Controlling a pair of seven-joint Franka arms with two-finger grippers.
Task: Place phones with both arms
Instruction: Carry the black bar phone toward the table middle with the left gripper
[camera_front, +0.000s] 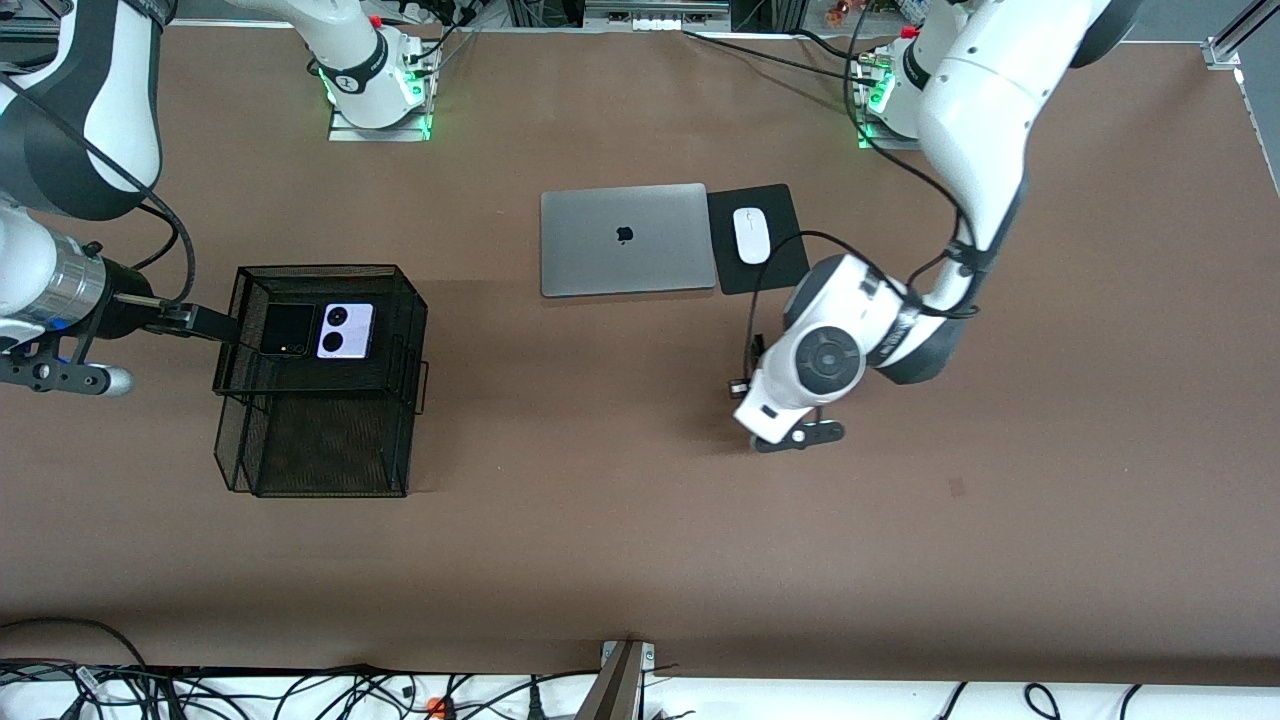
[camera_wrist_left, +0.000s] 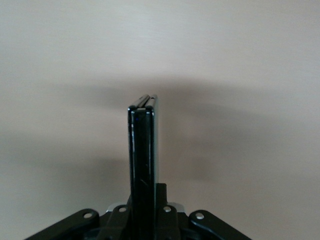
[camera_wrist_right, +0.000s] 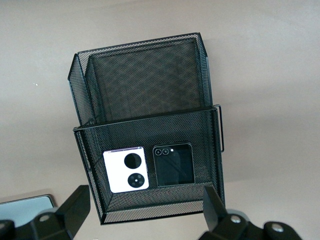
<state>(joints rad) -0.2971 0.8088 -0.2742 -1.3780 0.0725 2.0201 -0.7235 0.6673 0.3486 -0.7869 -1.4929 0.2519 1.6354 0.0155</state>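
Note:
A black mesh two-tier tray (camera_front: 320, 268) stands toward the right arm's end of the table. In its upper tier a squarish black flip phone (camera_front: 289, 330) and a lilac-white phone (camera_front: 346, 331) with two black circles lie flat side by side. My right gripper (camera_front: 215, 325) hangs open over that tier's rim with nothing between its fingers. The right wrist view shows the tray (camera_wrist_right: 150, 215), the lilac-white phone (camera_wrist_right: 126, 169), the black flip phone (camera_wrist_right: 173, 165) and the right gripper (camera_wrist_right: 145, 210). My left gripper (camera_wrist_left: 145, 200) is shut on a long black slab phone (camera_wrist_left: 142, 145), seen edge-on over bare table. In the front view the left gripper (camera_front: 795, 432) hides that phone.
A shut silver laptop (camera_front: 625, 239) lies mid-table nearer the robots' bases, with a white mouse (camera_front: 751, 235) on a black pad (camera_front: 780, 270) beside it. The tray's lower tier (camera_front: 330, 440) juts out nearer the front camera. Cables run along the table's front edge.

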